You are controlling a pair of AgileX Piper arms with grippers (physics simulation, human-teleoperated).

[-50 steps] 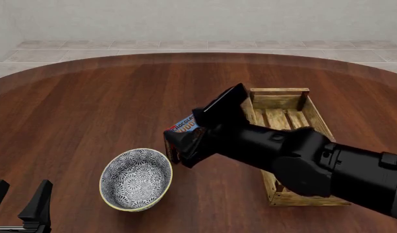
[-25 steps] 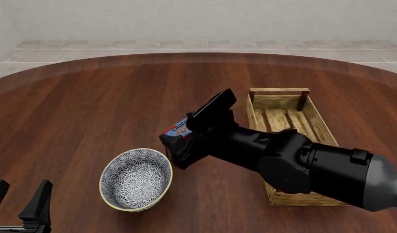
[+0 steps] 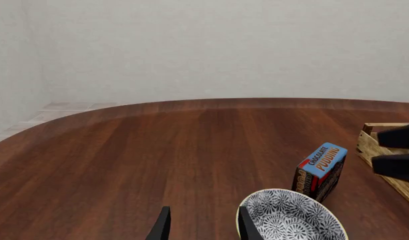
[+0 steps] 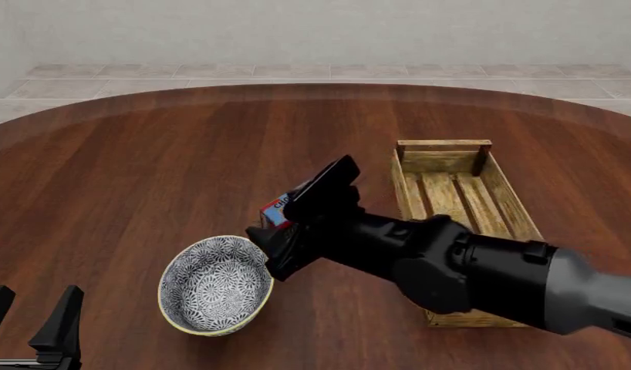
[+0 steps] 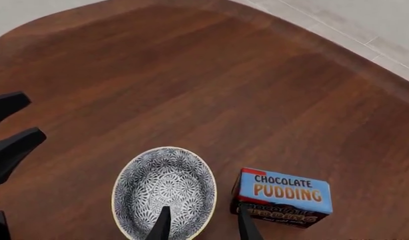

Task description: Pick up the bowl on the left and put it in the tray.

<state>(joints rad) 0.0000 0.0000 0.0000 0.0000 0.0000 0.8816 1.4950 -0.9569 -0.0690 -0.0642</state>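
Note:
The blue-and-white patterned bowl (image 4: 216, 285) sits upright on the table at the near left, empty. My right gripper (image 4: 271, 248) hangs open just above the bowl's right rim, between the bowl (image 5: 164, 187) and the pudding box. In the right wrist view one finger is over the bowl's near rim and the other over the gap beside the box. The slatted wooden tray (image 4: 445, 166) lies to the right, its near half hidden by my right arm. My left gripper (image 4: 32, 320) is open and empty at the near-left corner, short of the bowl (image 3: 291, 220).
A blue Chocolate Pudding box (image 5: 282, 196) stands just right of the bowl, mostly hidden behind my right gripper in the front view. The tray's corner (image 3: 371, 142) and the right gripper (image 3: 391, 152) show in the left wrist view.
My right arm has swung left and down, from over the pudding box to the bowl's right rim. The left gripper, bowl and tray have not moved.

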